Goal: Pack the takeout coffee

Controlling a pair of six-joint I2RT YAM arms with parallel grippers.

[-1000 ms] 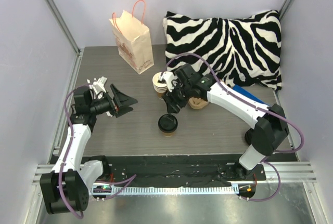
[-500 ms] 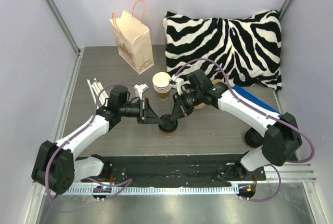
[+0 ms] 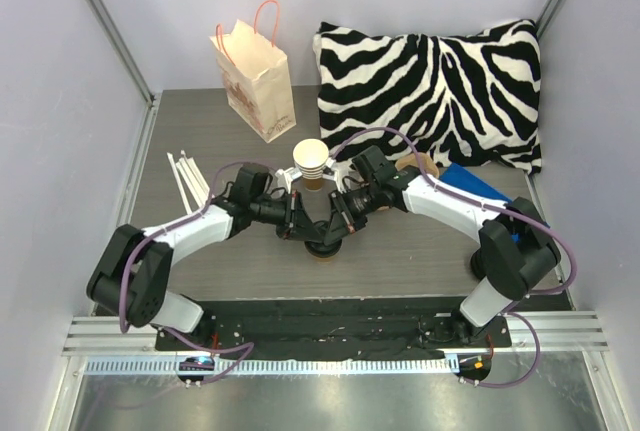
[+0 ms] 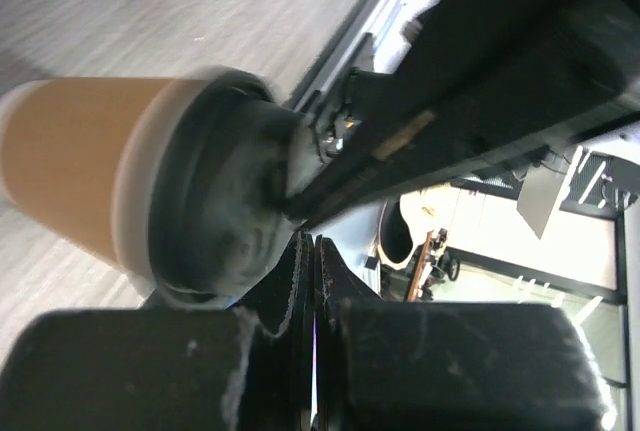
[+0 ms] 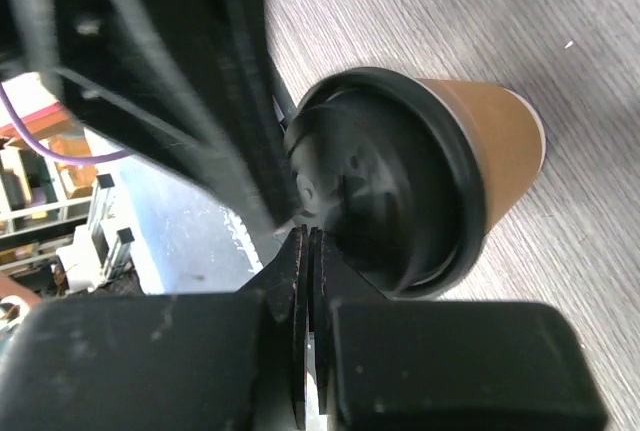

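The takeout coffee (image 3: 322, 250), a brown paper cup with a black lid, stands near the table's front middle, mostly covered from above by both grippers. My left gripper (image 3: 303, 227) comes in from the left and my right gripper (image 3: 335, 223) from the right, meeting over the lid. In the left wrist view the lidded cup (image 4: 205, 196) sits just beyond the left gripper (image 4: 308, 243), whose jaws are pressed together with nothing between them. The right wrist view shows the lid (image 5: 385, 181) against the tips of the right gripper (image 5: 310, 237), likewise shut on nothing.
A paper bag (image 3: 256, 76) with pink handles stands at the back left. A zebra-striped pillow (image 3: 430, 71) fills the back right. A stack of cream cups (image 3: 311, 160) stands just behind the grippers. White sticks (image 3: 188, 179) lie at the left, a blue object (image 3: 482, 189) at the right.
Both arms have swung inward and now meet over the cup. Both grippers, open a second ago, have shut.
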